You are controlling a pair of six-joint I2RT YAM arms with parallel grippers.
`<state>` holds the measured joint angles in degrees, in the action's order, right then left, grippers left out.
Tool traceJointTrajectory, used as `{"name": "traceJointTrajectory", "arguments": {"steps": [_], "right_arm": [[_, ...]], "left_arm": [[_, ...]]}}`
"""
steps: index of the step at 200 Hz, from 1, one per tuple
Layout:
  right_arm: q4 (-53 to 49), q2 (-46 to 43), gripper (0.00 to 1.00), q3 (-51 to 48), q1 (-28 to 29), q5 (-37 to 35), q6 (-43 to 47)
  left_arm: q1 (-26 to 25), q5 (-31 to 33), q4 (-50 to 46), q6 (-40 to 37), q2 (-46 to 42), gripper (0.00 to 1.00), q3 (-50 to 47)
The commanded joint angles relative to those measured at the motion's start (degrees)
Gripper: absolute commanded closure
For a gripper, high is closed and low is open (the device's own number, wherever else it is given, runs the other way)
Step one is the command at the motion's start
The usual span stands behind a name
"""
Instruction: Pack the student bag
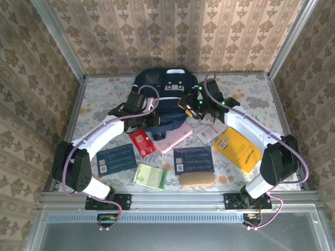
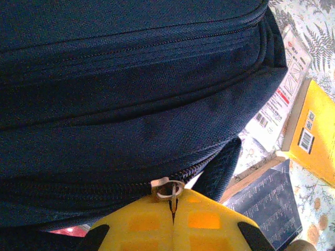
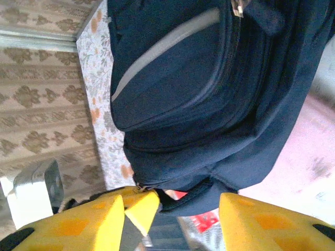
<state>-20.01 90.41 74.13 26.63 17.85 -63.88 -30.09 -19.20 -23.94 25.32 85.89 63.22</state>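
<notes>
Top view: student bag (image 1: 165,89) lies upper centre of the frame on the flowered table (image 1: 99,97), against the back wall, both arms reaching in to its lower edge.

Left gripper (image 2: 172,201) – clenched. Its yellow fingers meet at the bottom centre of the left wrist view, pinching the small metal zipper pull (image 2: 168,188) of the bag's lowest zip line. Dark navy fabric takes up most of that frame above.

Right gripper (image 3: 172,209) – released. Its yellow fingers stand apart at the bottom of the right wrist view; a dark strap (image 3: 191,193) of the bag hangs just above the gap, not clamped.

Loose items in the lower half of the top view:
- red packet (image 1: 142,142) and pink flat item (image 1: 175,137), just below the bag
- two navy booklets (image 1: 116,158) and (image 1: 192,159)
- green notebook (image 1: 151,175), tan case (image 1: 197,179)
- white packet (image 1: 209,133), yellow book (image 1: 238,149), to the right
</notes>
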Motion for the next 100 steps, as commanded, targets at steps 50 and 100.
{"name": "traceJointTrajectory", "arguments": {"steps": [50,100], "right_arm": [[17.6,6.9,0.46,-4.1,2.3,5.4,-25.5],[17.8,6.4,0.46,-6.5,4.6,3.2,-27.1]], "left_arm": [[-1.8,1.4,3.1,0.1,-0.5,1.00,2.1],[-2.1,1.3,3.1,0.0,-0.5,1.00,2.2]]}}
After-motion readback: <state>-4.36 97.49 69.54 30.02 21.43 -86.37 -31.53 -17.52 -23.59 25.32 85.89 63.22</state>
